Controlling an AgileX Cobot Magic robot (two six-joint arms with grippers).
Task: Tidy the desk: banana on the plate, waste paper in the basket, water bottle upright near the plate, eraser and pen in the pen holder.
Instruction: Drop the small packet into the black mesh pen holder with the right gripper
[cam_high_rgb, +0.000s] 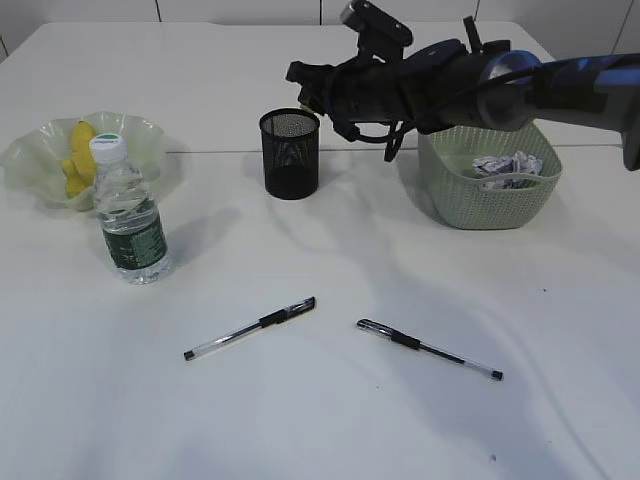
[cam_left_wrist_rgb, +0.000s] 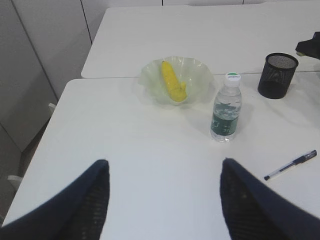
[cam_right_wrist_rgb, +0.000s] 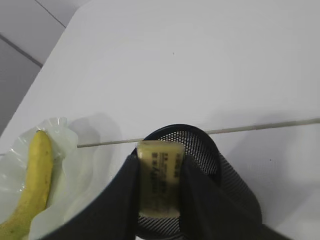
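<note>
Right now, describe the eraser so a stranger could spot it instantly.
Find the black mesh pen holder near the middle of the white desk, left of the green basket. Just above its mouth, the right gripper pinches the eraser between its dark fingers. It is a small pale yellow block with dark print, far stubbier than the two pens lying on the desk.

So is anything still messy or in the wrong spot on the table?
Yes, two pens still lie loose on the desk, not in the pen holder. The eraser is pinched in the right gripper above the holder, not dropped in yet. Nothing looks spilled or broken.
</note>
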